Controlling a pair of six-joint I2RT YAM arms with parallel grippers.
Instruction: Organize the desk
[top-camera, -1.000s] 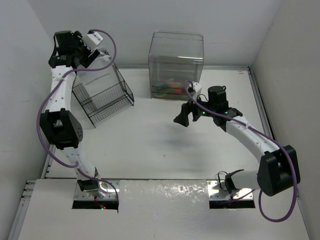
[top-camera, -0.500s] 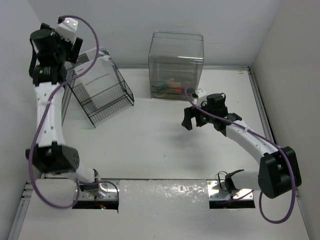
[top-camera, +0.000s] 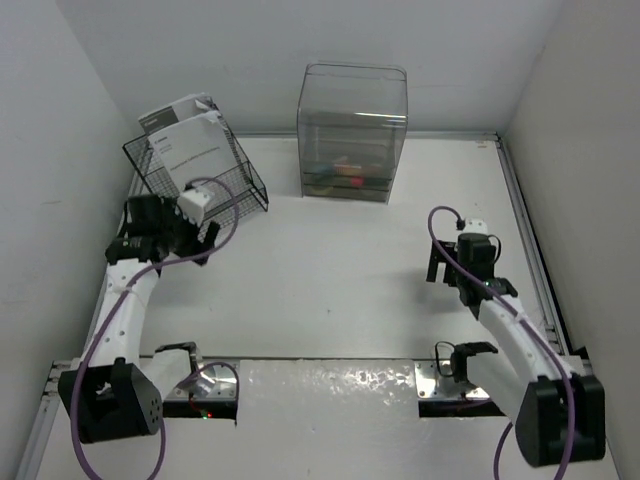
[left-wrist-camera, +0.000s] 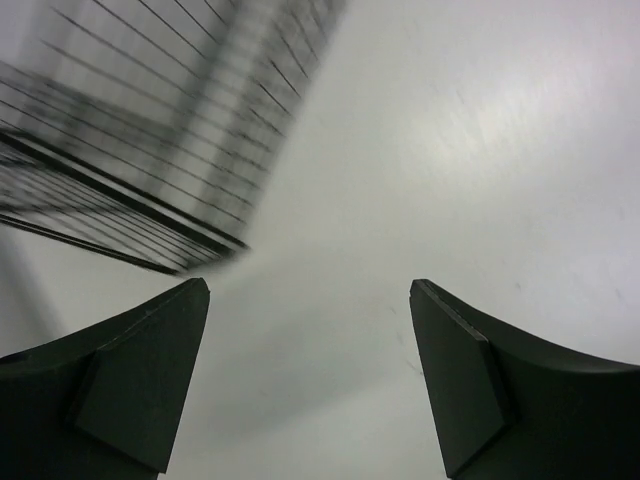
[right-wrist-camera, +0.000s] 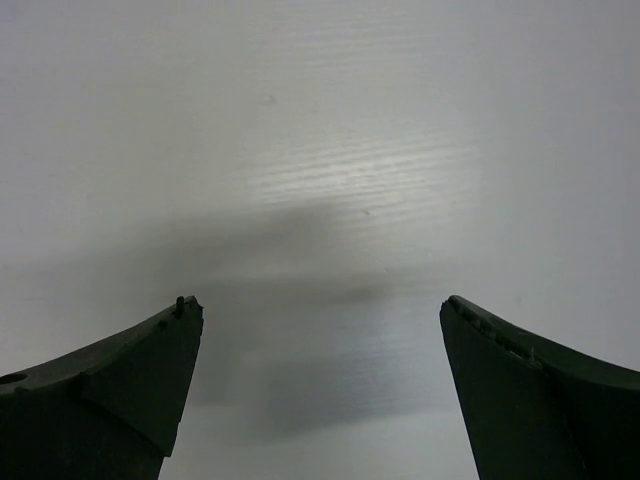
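**Both claws spread above the white desk**

Desk (top-camera: 330, 300): a large white top with a thin raised rim. It filled most of the overhead view, running from the foil-patched front panel (top-camera: 330, 385) at the near edge to the back wall.

Left gripper (top-camera: 205, 238): hung over the left part of the desk, just in front of the wire basket (top-camera: 215, 185). The jaws were spread wide. In the wrist view the two dark fingers (left-wrist-camera: 130, 390) stood well apart, with only white desk surface between them. The basket's black mesh showed blurred at the upper left of that view, near the fingers but not touching them.

Right gripper (top-camera: 440, 265): over the right part of the desk, well apart from the left one. Its jaws were spread wide too. The wrist view gave only bare tabletop and a soft shadow between the fingers (right-wrist-camera: 110, 390). It pinched nothing.

Wire basket: black, tilted back, at the far left corner by the side wall. Papers (top-camera: 180, 125) with printed text stood in it, leaning, their tops above the rim.

Clear box (top-camera: 352, 120): tall and transparent, at the far edge about mid-width, right of the basket and apart from it. Small coloured items (top-camera: 340, 178) lay on its floor, too small to identify.

Height of either claw above the surface: could not tell.
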